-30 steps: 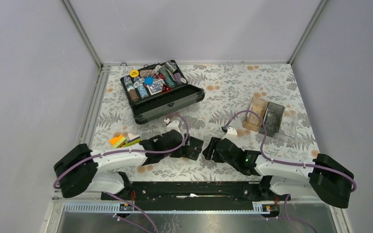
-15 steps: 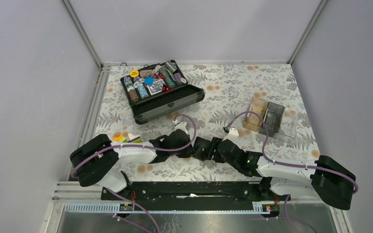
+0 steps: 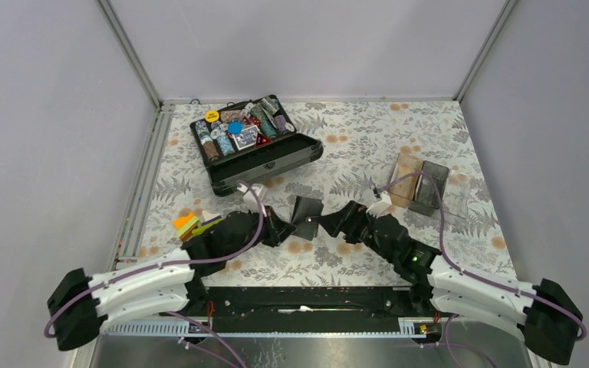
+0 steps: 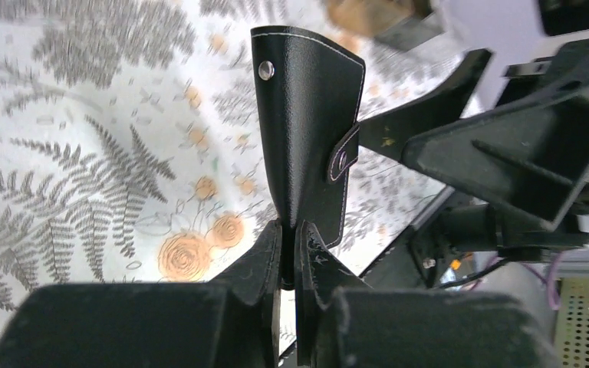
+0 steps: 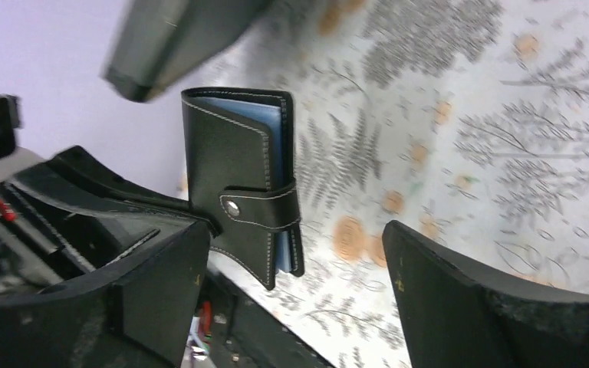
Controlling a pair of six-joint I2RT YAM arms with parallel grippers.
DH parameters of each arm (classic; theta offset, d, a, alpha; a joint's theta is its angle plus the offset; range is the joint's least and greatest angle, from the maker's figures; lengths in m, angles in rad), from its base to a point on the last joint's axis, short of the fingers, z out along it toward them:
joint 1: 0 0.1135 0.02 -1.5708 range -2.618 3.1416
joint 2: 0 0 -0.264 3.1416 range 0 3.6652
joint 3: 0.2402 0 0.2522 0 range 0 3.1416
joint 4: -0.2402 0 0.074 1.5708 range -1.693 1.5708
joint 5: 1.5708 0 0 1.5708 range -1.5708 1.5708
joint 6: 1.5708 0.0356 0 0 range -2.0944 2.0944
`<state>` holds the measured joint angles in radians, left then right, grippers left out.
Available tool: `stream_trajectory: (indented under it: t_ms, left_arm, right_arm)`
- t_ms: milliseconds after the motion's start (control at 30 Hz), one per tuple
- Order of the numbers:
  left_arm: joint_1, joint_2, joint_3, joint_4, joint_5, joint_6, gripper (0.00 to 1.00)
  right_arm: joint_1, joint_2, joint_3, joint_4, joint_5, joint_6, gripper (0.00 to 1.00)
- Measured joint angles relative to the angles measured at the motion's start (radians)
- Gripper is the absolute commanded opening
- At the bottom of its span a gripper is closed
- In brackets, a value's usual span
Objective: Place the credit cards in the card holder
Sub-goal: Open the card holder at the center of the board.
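The card holder [image 3: 305, 214], a small black wallet with white stitching and a snap strap, hangs upright above the table's middle. My left gripper [image 3: 282, 228] is shut on its lower edge; in the left wrist view the holder [image 4: 307, 130] rises straight from the pinched fingertips [image 4: 287, 239]. My right gripper [image 3: 330, 223] stands open just right of it. In the right wrist view the holder [image 5: 234, 176] shows blue-grey inner pockets and sits by the left finger [image 5: 153, 291], with a wide gap to the other. The credit cards [image 3: 193, 222] lie stacked at the table's left.
A large black chip case [image 3: 276, 163] full of poker chips lies open at the back left. A clear acrylic tray [image 3: 452, 201] holding a tan and a dark block sits at the right. Both arms reach in from the near edge.
My left gripper shut on the card holder and lifted it off the table, farther in. The right gripper opened wider and let go, moving up alongside.
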<state>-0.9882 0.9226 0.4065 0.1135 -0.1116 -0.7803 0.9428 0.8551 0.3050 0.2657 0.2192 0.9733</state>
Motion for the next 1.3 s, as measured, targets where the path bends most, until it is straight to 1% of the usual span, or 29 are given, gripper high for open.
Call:
stream_trajectory:
  t_ms: [67,100,200,267,333,433,600,633,767,800,900,933,967,1067,1100,1133,1167,1200,1233,1267,1300]
  left_arm:
    - [0.000,-0.108,-0.014,-0.005,0.000,0.028,0.00]
    - [0.000,-0.148,-0.019,-0.007,0.000,0.036,0.00]
    - [0.000,-0.269,-0.037,-0.012,0.002,0.060,0.00]
    - [0.000,-0.316,-0.038,-0.013,0.012,0.074,0.00]
    - [0.000,-0.340,-0.038,-0.013,0.029,0.084,0.00]
    - [0.000,-0.338,-0.038,-0.016,0.067,0.100,0.00]
    - [0.000,-0.318,-0.032,-0.047,0.152,0.126,0.00]
    - [0.000,-0.313,-0.029,-0.050,0.166,0.129,0.00]
    - [0.000,-0.301,-0.021,-0.051,0.211,0.137,0.00]
    - [0.000,-0.301,-0.020,-0.051,0.220,0.138,0.00]
    - [0.000,-0.301,-0.020,-0.045,0.239,0.137,0.00]
    - [0.000,-0.301,-0.020,-0.038,0.244,0.136,0.00]
    - [0.000,-0.301,-0.020,-0.031,0.248,0.135,0.00]
    - [0.000,-0.305,-0.023,-0.006,0.259,0.127,0.00]
    - [0.000,-0.307,-0.023,0.002,0.264,0.125,0.04]
    - [0.000,-0.307,-0.023,0.007,0.266,0.125,0.23]
    - [0.000,-0.306,-0.023,0.008,0.267,0.125,0.51]
    - [0.000,-0.305,-0.023,0.009,0.268,0.119,0.78]
    - [0.001,-0.305,-0.023,0.011,0.269,0.123,0.95]
    - [0.001,-0.305,-0.023,0.016,0.271,0.121,0.98]
    - [0.001,-0.305,-0.022,0.019,0.273,0.117,0.99]
  right_arm:
    - [-0.019,-0.088,-0.027,0.057,-0.024,-0.005,0.98]
    - [-0.023,-0.111,-0.032,0.066,-0.029,-0.008,0.99]
    - [-0.035,-0.197,-0.034,0.087,-0.053,-0.039,1.00]
    - [-0.037,-0.230,-0.032,0.092,-0.067,-0.065,1.00]
    - [-0.040,-0.238,-0.023,0.093,-0.091,-0.091,1.00]
    - [-0.043,-0.209,0.008,0.100,-0.143,-0.124,0.98]
    - [-0.043,-0.142,0.047,0.166,-0.225,-0.153,0.90]
    - [-0.043,-0.137,0.048,0.177,-0.234,-0.156,0.86]
    - [-0.045,-0.108,0.058,0.211,-0.259,-0.164,0.66]
    - [-0.045,-0.098,0.059,0.219,-0.267,-0.163,0.64]
    - [-0.047,-0.080,0.061,0.226,-0.287,-0.163,0.60]
    - [-0.047,-0.077,0.061,0.227,-0.294,-0.163,0.58]
    - [-0.047,-0.076,0.061,0.230,-0.301,-0.163,0.52]
    - [-0.047,-0.075,0.061,0.241,-0.318,-0.171,0.25]
    - [-0.047,-0.075,0.061,0.243,-0.320,-0.172,0.16]
    - [-0.048,-0.075,0.061,0.246,-0.322,-0.173,0.08]
    - [-0.048,-0.076,0.061,0.251,-0.328,-0.172,0.01]
    - [-0.048,-0.078,0.061,0.253,-0.333,-0.171,0.00]
    - [-0.049,-0.080,0.061,0.253,-0.337,-0.173,0.00]
    - [-0.050,-0.081,0.061,0.251,-0.345,-0.174,0.00]
    - [-0.050,-0.082,0.061,0.251,-0.353,-0.177,0.00]
